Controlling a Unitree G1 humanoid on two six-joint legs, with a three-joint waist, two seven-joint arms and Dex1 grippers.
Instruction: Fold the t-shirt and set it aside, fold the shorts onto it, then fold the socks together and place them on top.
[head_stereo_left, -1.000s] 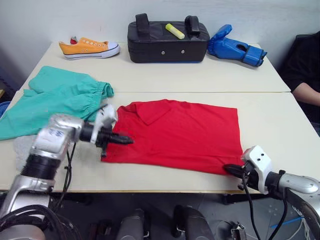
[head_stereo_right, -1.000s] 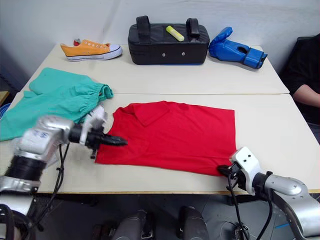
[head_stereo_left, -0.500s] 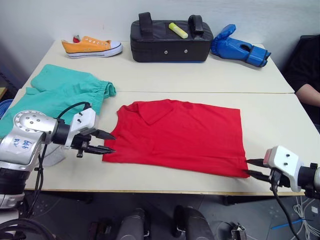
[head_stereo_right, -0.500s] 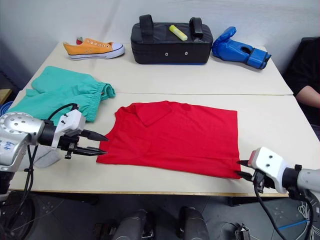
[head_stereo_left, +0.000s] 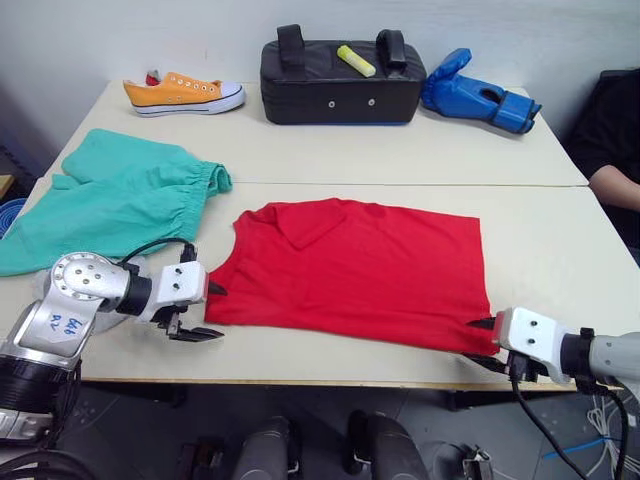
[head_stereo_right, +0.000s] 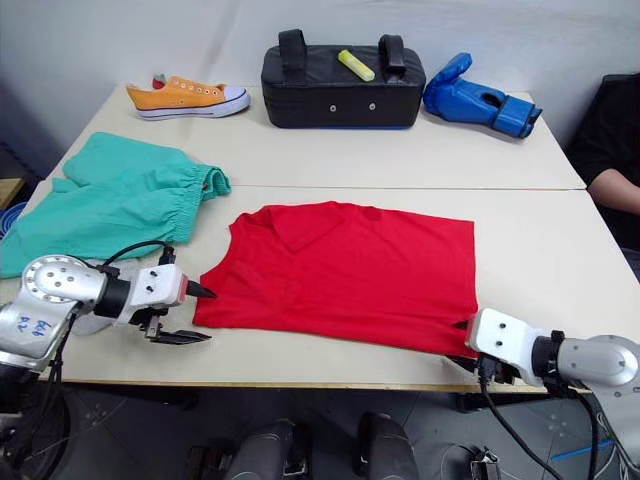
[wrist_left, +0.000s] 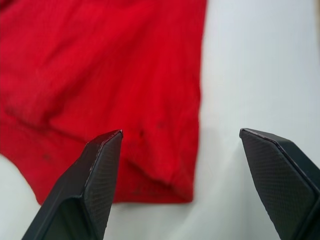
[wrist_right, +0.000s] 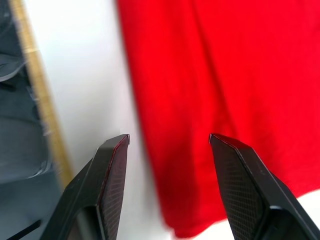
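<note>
The red t-shirt (head_stereo_left: 360, 270) lies spread flat on the near table, collar toward the left. My left gripper (head_stereo_left: 215, 313) is open at the shirt's near left corner (wrist_left: 165, 165), and that corner lies between the fingers (wrist_left: 100, 165). At the near right corner, my right gripper (head_stereo_left: 478, 342) is open too, its fingers (wrist_right: 235, 165) straddling the shirt's edge (wrist_right: 225, 75). The teal shorts (head_stereo_left: 120, 195) lie crumpled at the far left. A light grey sock (head_stereo_right: 92, 324) shows partly under my left arm.
On the far table stand an orange sneaker (head_stereo_left: 182, 94), a black padded bag (head_stereo_left: 340, 85) with a yellow marker (head_stereo_left: 350, 61) on it, and a blue boxing glove (head_stereo_left: 475, 95). A person's arm (head_stereo_left: 615, 150) is at the right edge. The table's front edge (wrist_right: 45, 110) runs close to my right gripper.
Both grippers have gone from shut to open. The left one has drawn back leftward off the shirt to its near left corner. The right stays at the near right corner.
</note>
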